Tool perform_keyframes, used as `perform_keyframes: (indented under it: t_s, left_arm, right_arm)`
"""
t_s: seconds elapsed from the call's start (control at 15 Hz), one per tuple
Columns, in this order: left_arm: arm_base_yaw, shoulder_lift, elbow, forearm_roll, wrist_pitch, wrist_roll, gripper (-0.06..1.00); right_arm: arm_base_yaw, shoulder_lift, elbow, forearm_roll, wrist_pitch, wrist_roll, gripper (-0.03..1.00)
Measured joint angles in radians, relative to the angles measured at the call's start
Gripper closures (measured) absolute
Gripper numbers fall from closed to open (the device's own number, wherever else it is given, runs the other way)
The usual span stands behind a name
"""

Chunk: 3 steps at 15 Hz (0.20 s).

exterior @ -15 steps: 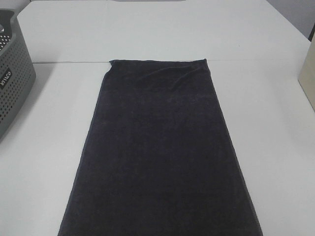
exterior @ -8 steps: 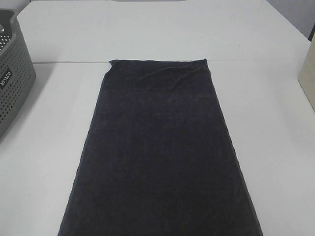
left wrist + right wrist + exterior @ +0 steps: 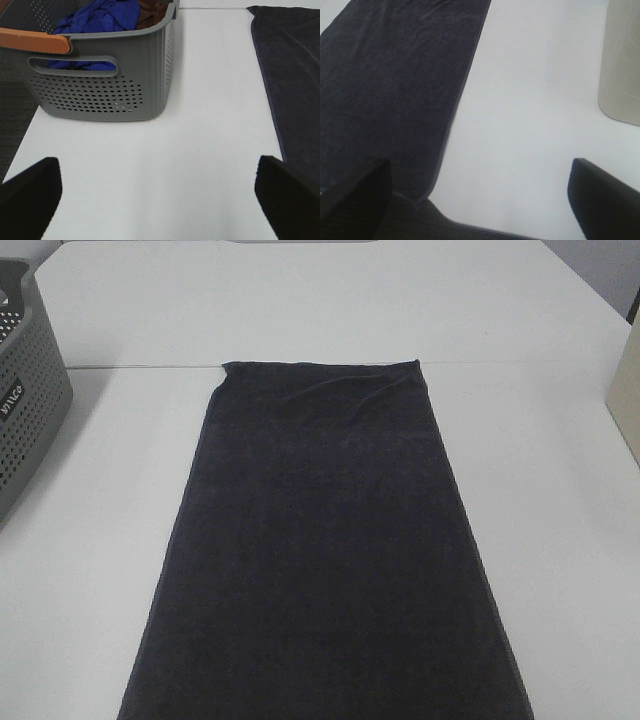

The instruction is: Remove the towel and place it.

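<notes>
The dark navy towel [image 3: 330, 550] lies flat and spread lengthwise down the middle of the white table [image 3: 560, 540], its near end running past the bottom of the exterior view. Its long edge also shows in the left wrist view [image 3: 292, 75] and in the right wrist view [image 3: 395, 85]. My left gripper [image 3: 157, 197] is open and empty over bare table, between the basket and the towel. My right gripper [image 3: 480, 195] is open and empty above the table's front edge, beside the towel's near corner. Neither gripper shows in the exterior view.
A grey perforated basket [image 3: 25, 405] stands at the table's left edge; the left wrist view [image 3: 100, 75] shows blue and brown cloth inside and an orange handle. A beige box-like object [image 3: 625, 390] stands at the right edge, also in the right wrist view [image 3: 622, 60].
</notes>
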Motion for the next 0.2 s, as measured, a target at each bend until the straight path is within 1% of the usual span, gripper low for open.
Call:
perform_keyframes:
  t_s: [0.2]
  left_arm:
    - [0.0, 0.0, 0.0, 0.0, 0.0, 0.0, -0.05]
  right_arm:
    - [0.0, 0.0, 0.0, 0.0, 0.0, 0.0, 0.05]
